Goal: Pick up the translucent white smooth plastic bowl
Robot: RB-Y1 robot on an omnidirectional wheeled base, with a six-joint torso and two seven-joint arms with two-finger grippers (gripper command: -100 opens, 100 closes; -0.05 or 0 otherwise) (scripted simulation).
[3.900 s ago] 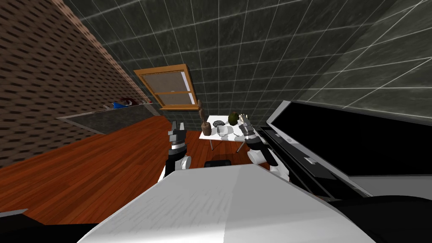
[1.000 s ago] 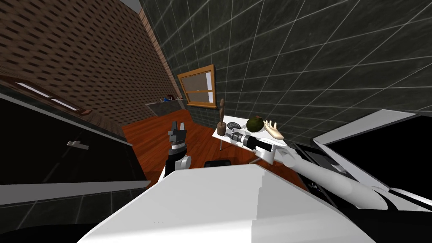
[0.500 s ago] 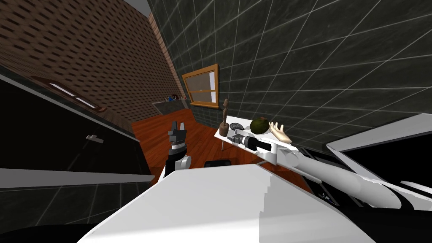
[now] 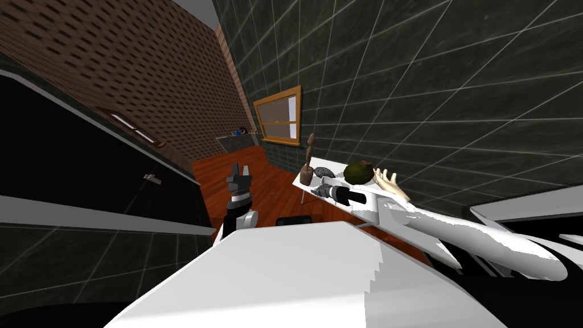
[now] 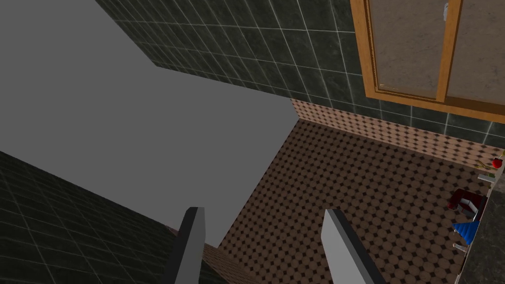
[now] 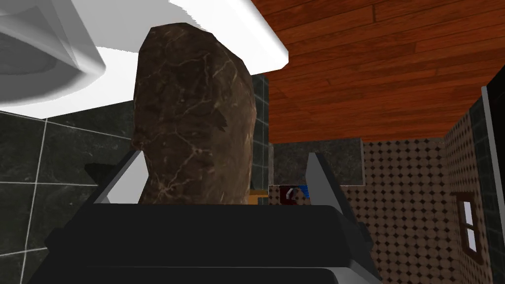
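The left arm is bent upright, left gripper [image 4: 239, 169] pointing up with its fingers [image 5: 191, 241] spread apart. The right arm is extended forward and the right gripper [image 4: 316, 192] is level, fingers [image 6: 320, 177] parted.

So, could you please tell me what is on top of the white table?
A brown marbled figure, a dark disc, a greenish ball, a pale hand model and the white bowl stand on the white table. My right gripper covers the tabletop beneath it.

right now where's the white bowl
In the right wrist view the white bowl sits on the white table, beside the brown marbled object that stands just ahead of the open right gripper.
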